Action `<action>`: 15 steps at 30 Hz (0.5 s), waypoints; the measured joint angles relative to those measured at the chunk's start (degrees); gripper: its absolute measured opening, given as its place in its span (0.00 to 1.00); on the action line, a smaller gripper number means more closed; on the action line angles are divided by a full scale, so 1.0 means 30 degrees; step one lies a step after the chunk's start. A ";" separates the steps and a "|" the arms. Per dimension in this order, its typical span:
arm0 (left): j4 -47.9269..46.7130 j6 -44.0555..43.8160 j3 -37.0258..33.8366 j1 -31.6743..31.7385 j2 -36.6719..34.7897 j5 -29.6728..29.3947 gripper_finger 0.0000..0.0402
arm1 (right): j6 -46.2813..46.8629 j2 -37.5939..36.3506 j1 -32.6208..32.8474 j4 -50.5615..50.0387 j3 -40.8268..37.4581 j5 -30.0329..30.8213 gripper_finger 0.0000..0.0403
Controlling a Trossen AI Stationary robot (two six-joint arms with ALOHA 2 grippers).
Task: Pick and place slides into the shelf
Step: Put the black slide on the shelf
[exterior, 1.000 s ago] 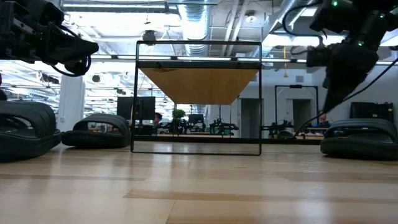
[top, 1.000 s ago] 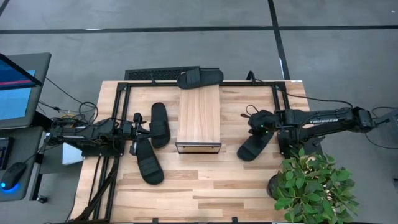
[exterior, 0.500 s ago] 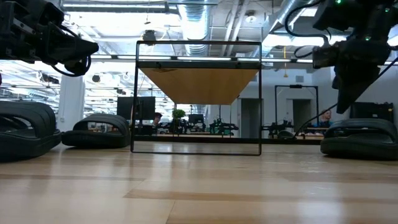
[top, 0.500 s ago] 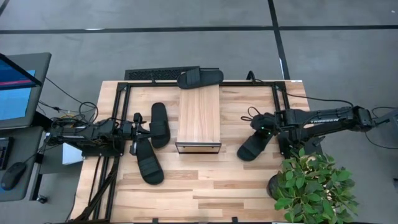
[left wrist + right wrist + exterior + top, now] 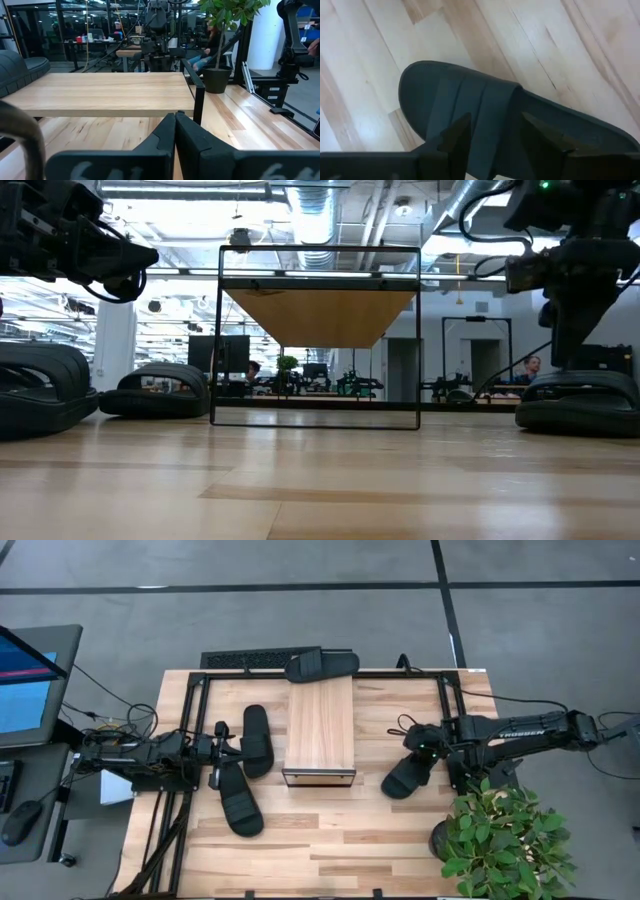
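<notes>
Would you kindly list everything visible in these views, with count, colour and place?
slides: four, matte black; one on top of the shelf at its far end, two left of the shelf, one right of it.
shelf: one, light wood with dark frame, table centre.
table: one, pale butcher-block.
potted plant: one, green, table's near right corner.
monitor: one, lit screen, left of the table.
keyboard: one, black, beyond the far edge.
left pincer: dark, shut, by the two left slides.
right pincer: dark, open, over the right slide's strap.
</notes>
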 joint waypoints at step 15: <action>0.0000 -0.0031 0.0001 0.0000 0.0002 0.0000 0.00 | 0.0301 0.3539 0.0022 0.0345 0.0029 -0.0986 0.44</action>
